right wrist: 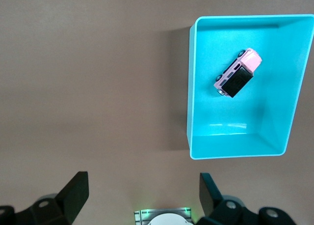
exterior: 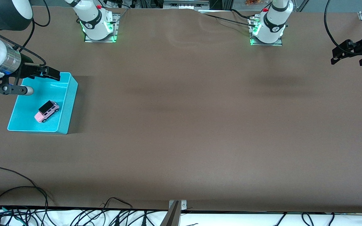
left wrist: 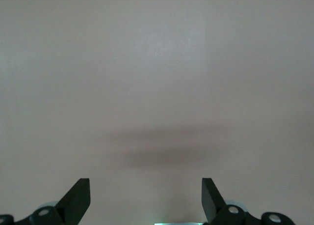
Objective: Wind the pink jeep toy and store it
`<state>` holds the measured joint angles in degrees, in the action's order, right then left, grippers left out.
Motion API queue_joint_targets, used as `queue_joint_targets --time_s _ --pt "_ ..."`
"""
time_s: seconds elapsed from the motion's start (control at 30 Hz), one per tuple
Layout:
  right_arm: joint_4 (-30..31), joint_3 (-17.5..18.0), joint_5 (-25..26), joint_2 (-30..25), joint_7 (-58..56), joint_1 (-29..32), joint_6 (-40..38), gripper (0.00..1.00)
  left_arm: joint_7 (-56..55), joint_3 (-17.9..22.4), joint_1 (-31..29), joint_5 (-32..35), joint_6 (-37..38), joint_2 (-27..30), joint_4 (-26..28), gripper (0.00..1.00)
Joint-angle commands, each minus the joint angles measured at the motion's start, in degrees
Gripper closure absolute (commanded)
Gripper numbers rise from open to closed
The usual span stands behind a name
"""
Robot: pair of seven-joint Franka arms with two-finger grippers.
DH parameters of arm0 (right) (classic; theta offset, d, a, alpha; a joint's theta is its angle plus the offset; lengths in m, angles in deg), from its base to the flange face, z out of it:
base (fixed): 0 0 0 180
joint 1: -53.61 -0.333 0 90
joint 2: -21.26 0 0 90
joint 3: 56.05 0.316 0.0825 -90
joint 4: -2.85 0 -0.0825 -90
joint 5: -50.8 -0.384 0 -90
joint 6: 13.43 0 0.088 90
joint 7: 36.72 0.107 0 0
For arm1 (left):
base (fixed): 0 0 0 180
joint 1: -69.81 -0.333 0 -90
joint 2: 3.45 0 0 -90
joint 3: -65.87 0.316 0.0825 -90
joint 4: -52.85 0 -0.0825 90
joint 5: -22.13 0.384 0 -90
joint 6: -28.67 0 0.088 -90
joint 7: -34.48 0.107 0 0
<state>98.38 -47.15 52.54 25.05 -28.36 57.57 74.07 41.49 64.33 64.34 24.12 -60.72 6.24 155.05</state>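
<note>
Pink jeep toy (exterior: 46,111) upright inside turquoise bin (exterior: 68,103); right claw (right wrist: 142,195) and left claw (left wrist: 146,200) both wide open, empty.

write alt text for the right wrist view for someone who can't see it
A tiny pink jeep toy with a black roof sits on its wheels inside a turquoise bin on a brown table. The right gripper hangs open above the bare table beside the bin, holding nothing.
</note>
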Motion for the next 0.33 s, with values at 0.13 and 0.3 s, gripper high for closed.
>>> queue_joint_targets --time_s 0.13,0.3 --pt "0.6 0.2 -1.1 -0.6 -0.3 0.2 0.0 0.0 -0.2 -0.2 -0.1 0.6 1.3 -0.5 -1.6 0.0" --pt "0.7 0.2 -1.1 -0.6 -0.3 0.2 0.1 0.0 -0.2 -0.2 -0.1 0.6 1.3 -0.5 -1.6 0.0"
